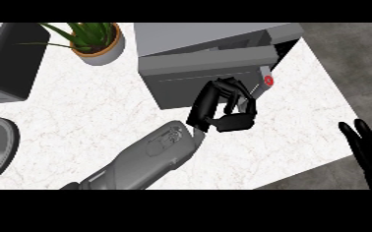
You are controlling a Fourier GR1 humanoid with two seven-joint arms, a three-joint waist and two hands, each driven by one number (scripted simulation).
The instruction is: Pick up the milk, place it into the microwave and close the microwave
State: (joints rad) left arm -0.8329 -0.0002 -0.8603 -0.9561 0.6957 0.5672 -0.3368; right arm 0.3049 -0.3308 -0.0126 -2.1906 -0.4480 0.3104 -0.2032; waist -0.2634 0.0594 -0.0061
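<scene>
White marble counter (87,103), microwave (210,54) at 12 o'clock with door (207,76) partly swung; left hand (225,110) curled against door front, grasping nothing visible; milk not seen, maybe inside; right hand (357,142) resting open at 4 o'clock; potted plant (94,37) at 10 o'clock, clear of door

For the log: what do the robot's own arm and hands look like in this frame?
The one forearm showing is a smooth, rounded grey shell with a faint circular marking near the wrist. The left hand is glossy black with chunky segmented fingers. The right hand is also black, only slim fingers showing at the view's right edge. No cables or sleeves visible.
</scene>
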